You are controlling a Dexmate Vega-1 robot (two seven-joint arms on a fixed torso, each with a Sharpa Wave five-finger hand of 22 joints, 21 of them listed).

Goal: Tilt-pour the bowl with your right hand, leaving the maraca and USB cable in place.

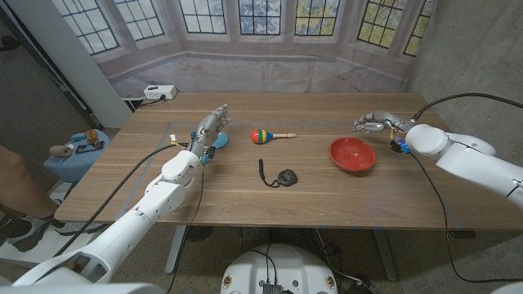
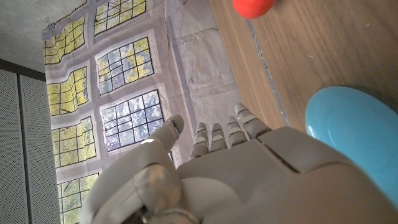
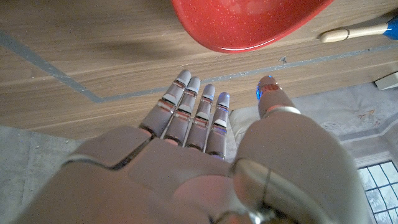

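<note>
- Two hands hold nothing: right hand, fingers released, waits just beside the red bowl at right of centre on the desk.
- Left hand is likewise released.
- A hasty tilt could slide the bowl toward the maraca or cable.

A blue disc lies on the wooden table at left. A white power strip sits beyond its far-left corner.
</note>
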